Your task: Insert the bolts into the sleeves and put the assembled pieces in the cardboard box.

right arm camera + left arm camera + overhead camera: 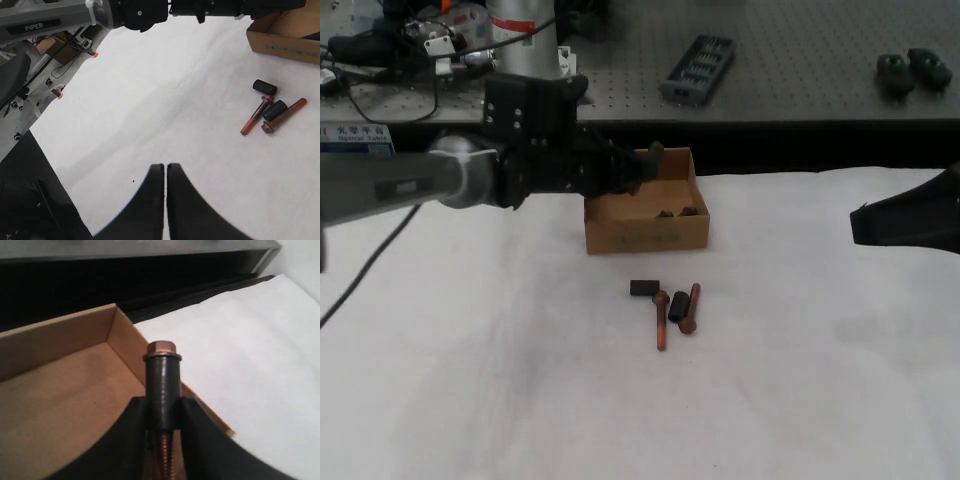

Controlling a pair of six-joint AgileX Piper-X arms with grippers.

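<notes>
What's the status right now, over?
Left fingers shut on sleeved bolt above cardboard box. Right fingers shut, empty, over cloth. Loose bolts, sleeves on cloth; nothing blocking.

Bench point(880, 420): a white sheet point(500, 390) is covering its whole top, lying mostly flat with faint creases.

Lying directly on the sheet:
- Box point(645, 232): brown cardboard, sitting open-topped toward the far edge, near the middle.
- Sleeve point(643, 288): black, lying on its side just in front of the box.
- Bolt point(661, 322): coppery, lying with its head next to that sleeve and its shank pointing away from the box.
- Second sleeve point(678, 305): black, lying between the two bolts, resting against the second one.
- Second bolt point(693, 297): coppery, lying slightly angled, its head at the end farther from the box.
</notes>
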